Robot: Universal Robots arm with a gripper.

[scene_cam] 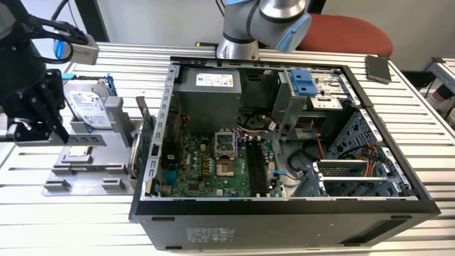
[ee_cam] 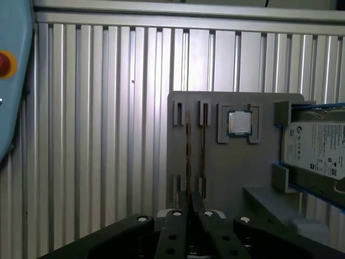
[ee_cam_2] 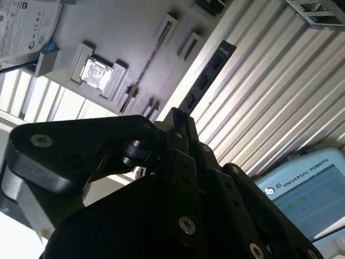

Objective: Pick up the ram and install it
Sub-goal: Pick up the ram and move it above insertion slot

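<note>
Hanging over the grey plastic parts fixture (scene_cam: 78,176) on the ribbed aluminium table (scene_cam: 71,224), the black gripper (scene_cam: 53,133) sits at the exterior view's left, well apart from the open black computer case (scene_cam: 284,213). Inside the case the long black memory slots (scene_cam: 256,165) on the green motherboard (scene_cam: 202,173) look bare, so the installing is, by my reading, wholly left to do. In the second wrist view the long, narrow ram stick (ee_cam_2: 207,81) with its row of small black chips juts out from the tips of the gripper (ee_cam_2: 175,116). The jaws look drawn together about its middle, so the pick-up seems made or nearly so, though I cannot tell whether it has cleared the fixture (ee_cam_2: 108,32). In the first wrist view the ram stick (ee_cam: 187,151) shows edge-on as a thin line running out from the gripper (ee_cam: 188,204). It lies just beside a second thin stick (ee_cam: 203,145) seated in the fixture (ee_cam: 237,167), near a square silver processor chip (ee_cam: 239,123) and a silver hard drive (ee_cam: 315,148).
</note>
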